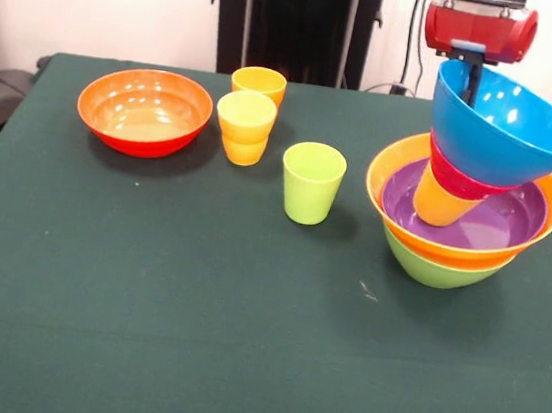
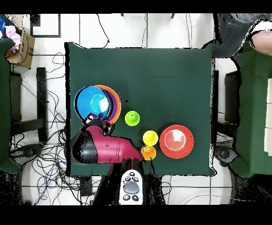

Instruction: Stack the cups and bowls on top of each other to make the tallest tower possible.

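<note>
The tower stands at the right in the front view: a lime green bowl [image 1: 439, 272] at the bottom, then an orange bowl [image 1: 386, 170] and a purple bowl [image 1: 500, 224]. A tilted orange cup [image 1: 438, 201] leans inside the purple bowl and carries a small magenta-red bowl [image 1: 456, 178]. A blue bowl [image 1: 512, 130] sits tilted on top. My gripper [image 1: 470, 79] is shut on the blue bowl's far rim; in the overhead view [image 2: 95, 122] it is at the blue bowl's [image 2: 91, 103] edge. A lime green cup [image 1: 311, 181] stands mid-table.
A red-orange bowl [image 1: 145, 110] sits at the far left. Beside it a yellow cup [image 1: 245, 122] is nested in another cup, with an orange cup [image 1: 259, 82] behind. A person's arm [image 2: 249, 32] shows at the overhead view's top right, off the table.
</note>
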Robot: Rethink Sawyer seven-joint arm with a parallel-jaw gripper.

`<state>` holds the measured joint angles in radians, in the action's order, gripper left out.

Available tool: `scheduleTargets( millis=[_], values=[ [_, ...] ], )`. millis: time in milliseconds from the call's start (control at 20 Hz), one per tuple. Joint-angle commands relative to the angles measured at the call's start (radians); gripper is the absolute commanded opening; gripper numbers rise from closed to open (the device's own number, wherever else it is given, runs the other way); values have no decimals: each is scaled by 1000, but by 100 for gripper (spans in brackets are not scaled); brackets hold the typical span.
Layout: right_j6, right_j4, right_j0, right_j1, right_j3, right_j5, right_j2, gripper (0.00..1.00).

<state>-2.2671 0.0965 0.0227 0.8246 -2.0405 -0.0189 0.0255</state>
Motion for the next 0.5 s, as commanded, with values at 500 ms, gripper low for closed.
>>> scheduleTargets(
  millis=[500],
  values=[
    [-36,-70,21,-129,-147,-208,13,0]
  ],
)
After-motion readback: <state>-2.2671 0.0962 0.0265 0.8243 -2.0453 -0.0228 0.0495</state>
